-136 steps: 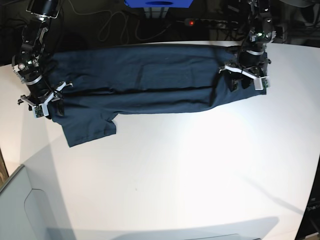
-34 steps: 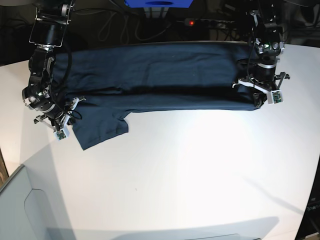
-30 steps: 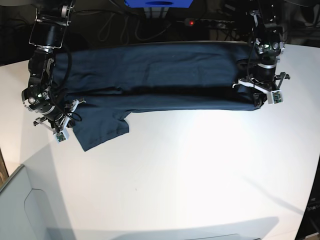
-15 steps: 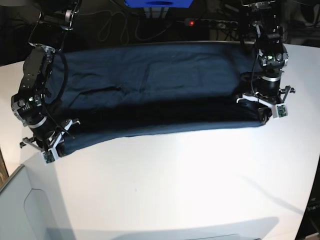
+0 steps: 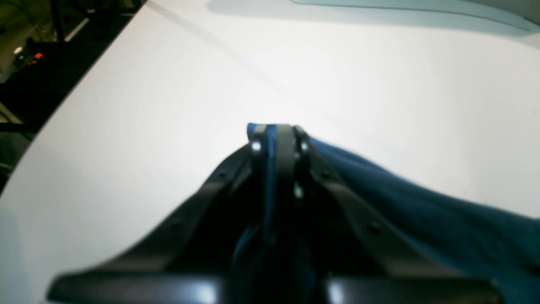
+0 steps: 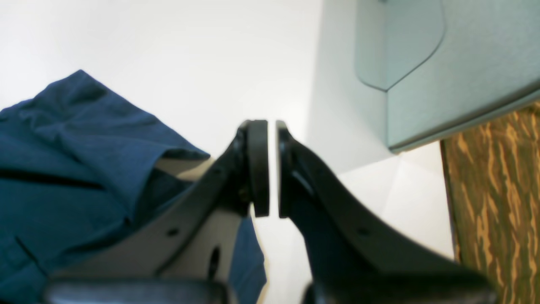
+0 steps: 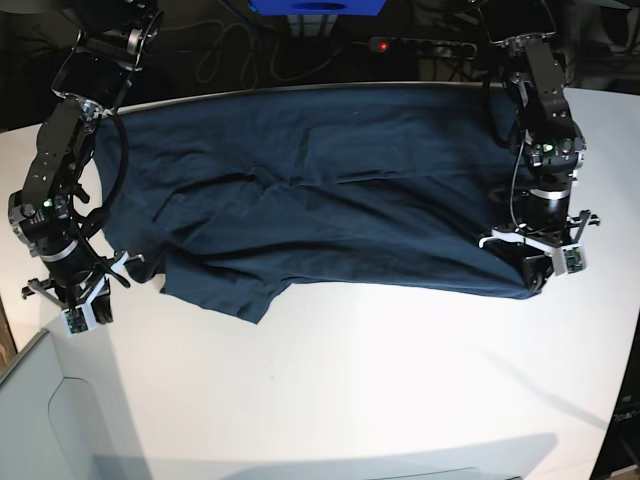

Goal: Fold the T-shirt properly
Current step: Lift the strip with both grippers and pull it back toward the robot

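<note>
The dark navy T-shirt [image 7: 320, 190] lies spread across the far half of the white table [image 7: 400, 380]. Its near edge sags to a loose flap at the lower left. My left gripper [image 7: 537, 272] is at the shirt's near right corner, shut on the cloth. In the left wrist view, blue cloth [image 5: 422, 211] is pinched between the jaws of that gripper [image 5: 276, 131]. My right gripper [image 7: 82, 308] hangs over bare table left of the shirt. In the right wrist view this gripper [image 6: 272, 169] has its jaws almost together with nothing between them, and the shirt [image 6: 63, 169] lies to its left.
A grey panel [image 7: 40, 420] lies at the near left corner, close to the right gripper; it also shows in the right wrist view [image 6: 443, 63] beside a wooden surface [image 6: 498, 190]. A blue box [image 7: 318, 7] and a power strip [image 7: 382, 45] sit behind the table.
Both grippers moved toward the near side, pulling the folded shirt open so it lies wider. The right gripper no longer has the cloth, and the shirt's left edge lies apart from it.
</note>
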Controlling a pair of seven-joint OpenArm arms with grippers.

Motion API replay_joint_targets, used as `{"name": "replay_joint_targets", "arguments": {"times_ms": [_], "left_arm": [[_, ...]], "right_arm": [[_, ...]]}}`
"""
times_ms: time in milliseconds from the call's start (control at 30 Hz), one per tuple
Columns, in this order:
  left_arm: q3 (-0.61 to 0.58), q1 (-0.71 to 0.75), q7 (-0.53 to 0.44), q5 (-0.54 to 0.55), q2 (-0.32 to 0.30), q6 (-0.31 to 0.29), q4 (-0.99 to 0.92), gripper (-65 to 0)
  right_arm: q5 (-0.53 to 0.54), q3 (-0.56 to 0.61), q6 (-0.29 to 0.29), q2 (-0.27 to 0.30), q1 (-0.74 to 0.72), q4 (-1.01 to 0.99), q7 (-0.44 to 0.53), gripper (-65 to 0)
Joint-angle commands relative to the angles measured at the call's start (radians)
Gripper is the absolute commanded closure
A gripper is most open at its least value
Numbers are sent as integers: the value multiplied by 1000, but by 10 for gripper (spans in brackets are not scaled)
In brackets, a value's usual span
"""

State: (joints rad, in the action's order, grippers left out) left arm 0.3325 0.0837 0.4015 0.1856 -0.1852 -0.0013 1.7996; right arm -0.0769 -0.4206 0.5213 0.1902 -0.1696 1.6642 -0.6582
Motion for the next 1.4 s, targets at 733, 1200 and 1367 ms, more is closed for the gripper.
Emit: {"name": "replay_joint_targets", "arguments": {"times_ms": [733,1200,1367], "left_arm": [[6,40,-37,1,-6,2,-90,0],[6,40,-37,1,-1,2,-91,0],[6,38,-37,1,0,2,-91,0]], "right_arm": [[7,168,4,15,83,-51,21,-506],[6,168,4,-2,120,-100,22,-510],[6,168,4,-5,89,-186,22,-510]]}}
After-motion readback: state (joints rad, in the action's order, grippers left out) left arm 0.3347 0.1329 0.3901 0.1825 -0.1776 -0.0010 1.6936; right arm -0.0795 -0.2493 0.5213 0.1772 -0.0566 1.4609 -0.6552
